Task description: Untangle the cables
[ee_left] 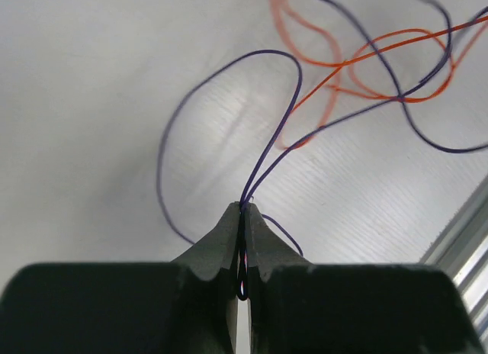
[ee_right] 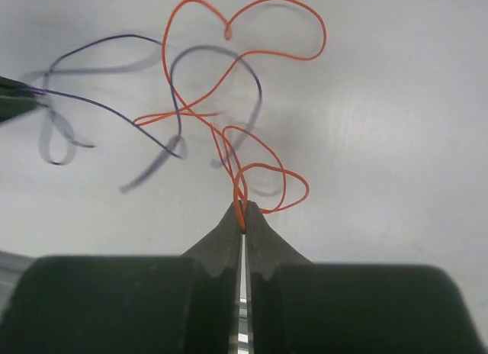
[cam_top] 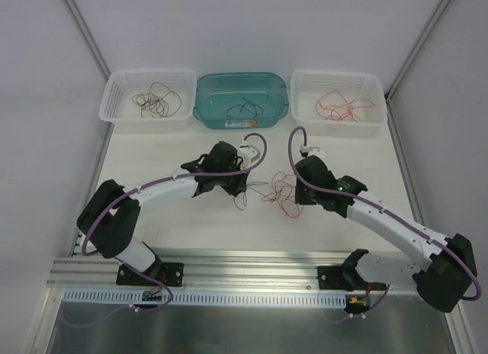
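Pulling apart now could cinch the crossings tight. The left gripper is pinched closed on the purple wire and the right gripper on the orange wire. The cables are interlooped between them, mid-table. Either thin strand might also slip free.

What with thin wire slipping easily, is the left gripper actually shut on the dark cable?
Shut: the left gripper shows its jaws pressed together, pinching the dark cable at the tip.
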You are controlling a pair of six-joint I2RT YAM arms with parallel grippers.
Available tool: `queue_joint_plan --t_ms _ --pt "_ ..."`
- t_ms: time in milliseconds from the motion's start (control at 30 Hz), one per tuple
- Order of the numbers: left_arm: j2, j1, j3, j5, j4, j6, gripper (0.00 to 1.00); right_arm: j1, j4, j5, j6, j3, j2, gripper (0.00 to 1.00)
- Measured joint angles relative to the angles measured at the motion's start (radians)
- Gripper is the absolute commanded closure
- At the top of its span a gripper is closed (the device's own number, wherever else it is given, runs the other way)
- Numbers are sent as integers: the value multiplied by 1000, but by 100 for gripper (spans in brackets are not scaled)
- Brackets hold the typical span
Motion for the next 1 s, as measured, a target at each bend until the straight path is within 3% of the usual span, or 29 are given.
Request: queue_joint_plan --t_ms 300,733,900,1000 --pt "-202 221 -1 -144 -35 -76 100 -222 -96 58 -10 -125 -104 99" --pt "-582 279 -73 -433 -40 -74 100 -383 -120 55 -14 -184 -184 99" --pt "-603 280 -76 -433 -39 -72 100 -374 -99 -19 -23 -186 -177 92" --pt "-597 280 -76 -419 -40 -68 100 -343 -72 -55 -29 -187 -163 81"
